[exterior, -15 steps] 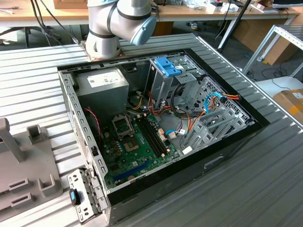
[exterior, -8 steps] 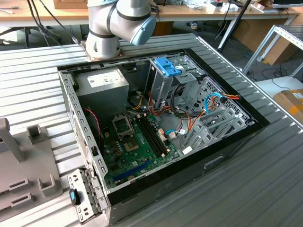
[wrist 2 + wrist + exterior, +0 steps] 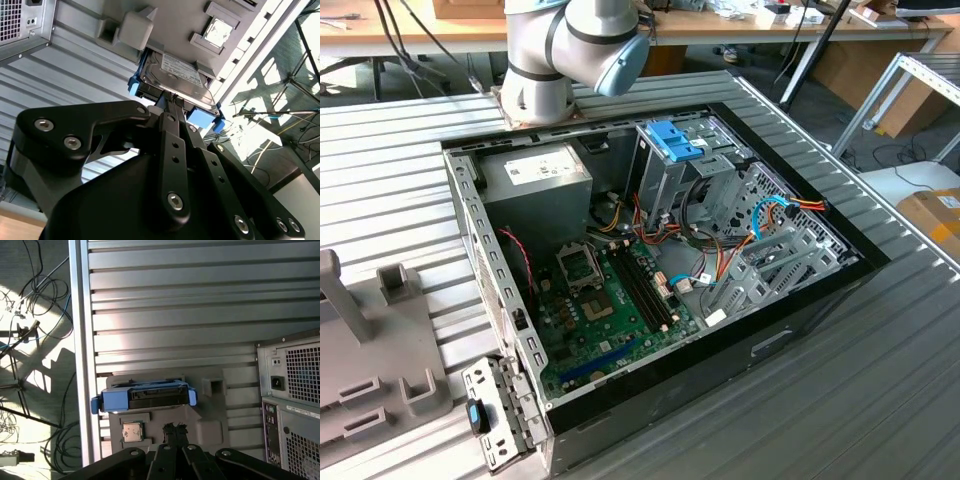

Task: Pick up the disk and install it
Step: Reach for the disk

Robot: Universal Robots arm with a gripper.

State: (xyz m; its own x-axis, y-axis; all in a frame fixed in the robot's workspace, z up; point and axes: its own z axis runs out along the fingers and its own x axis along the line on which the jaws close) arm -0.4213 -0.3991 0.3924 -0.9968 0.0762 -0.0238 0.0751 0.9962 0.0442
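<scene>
The disk [image 3: 175, 75] is a flat grey-metal drive in a light-blue carrier. It lies on a grey plastic fixture [image 3: 135, 27] on the ribbed metal table. In the first wrist view I see the disk [image 3: 150, 395] edge-on, with its long blue rail facing me. My gripper [image 3: 173, 102] hovers over the disk's near edge, its two black fingers pressed together and holding nothing. In the first wrist view the gripper [image 3: 175, 428] sits just beside the disk, over the fixture [image 3: 210, 425].
The open computer case [image 3: 660, 250] lies on the table with its silver drive cage and blue tab [image 3: 672, 140] at the back. The case's rear panel [image 3: 292, 400] stands close to the fixture. A small silver chip [image 3: 132, 430] sits in the fixture. The table edge [image 3: 80, 340] is nearby.
</scene>
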